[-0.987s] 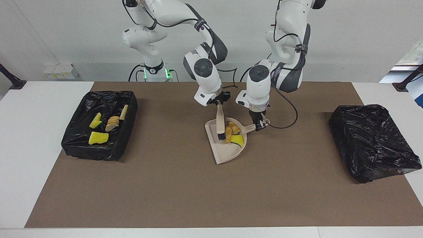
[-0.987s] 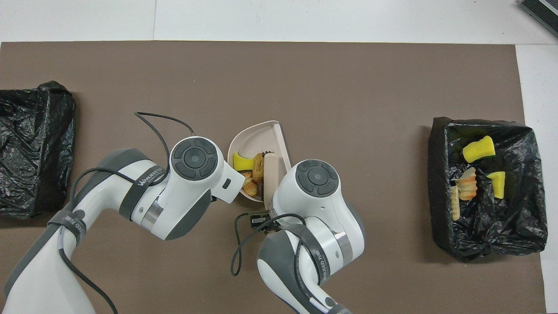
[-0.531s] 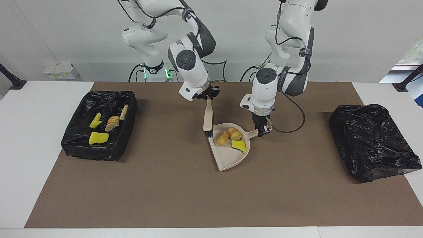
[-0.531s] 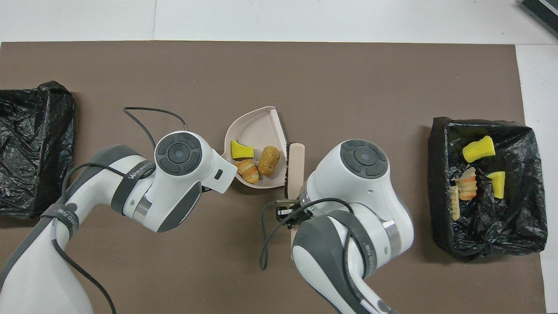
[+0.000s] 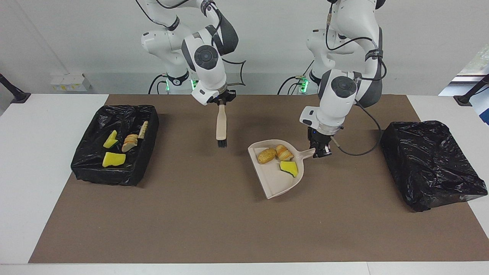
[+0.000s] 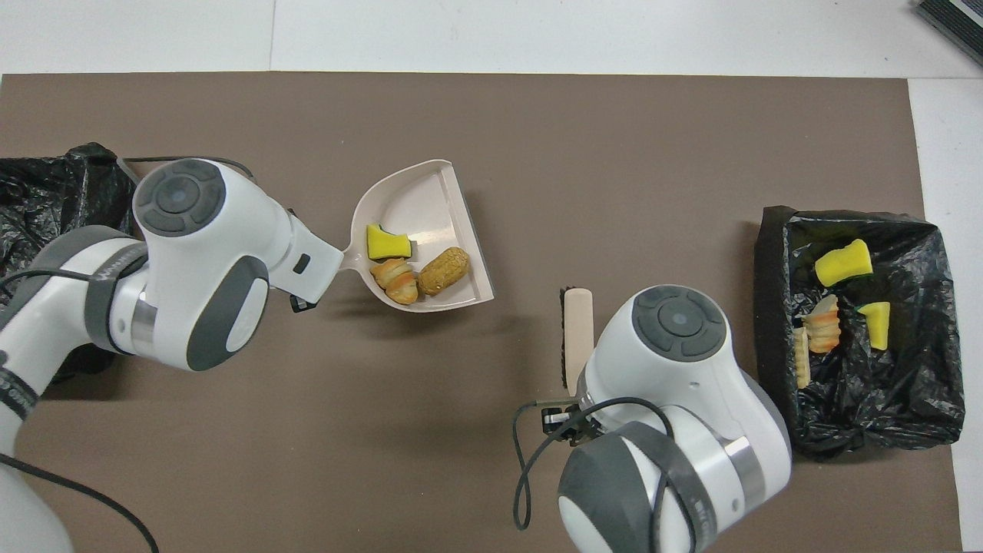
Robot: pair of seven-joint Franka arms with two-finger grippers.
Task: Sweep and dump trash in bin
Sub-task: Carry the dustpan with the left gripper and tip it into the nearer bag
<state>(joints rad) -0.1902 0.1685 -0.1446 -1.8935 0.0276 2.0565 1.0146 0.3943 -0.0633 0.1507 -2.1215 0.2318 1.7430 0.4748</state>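
Left gripper (image 5: 320,151) grasping beige dustpan (image 5: 278,176) handle, three trash pieces (image 5: 280,156) in it, mid-table over brown mat (image 5: 214,214), right gripper (image 5: 222,101) clenching level brush (image 5: 221,128), more trash in open black-lined bin (image 5: 114,144) by right arm's edge.

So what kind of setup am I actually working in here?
Probably a robot lab test bench, not a real kitchen: a white table under a brown mat, two bins lined with black bags, staged sponge and bread bits in a dustpan.
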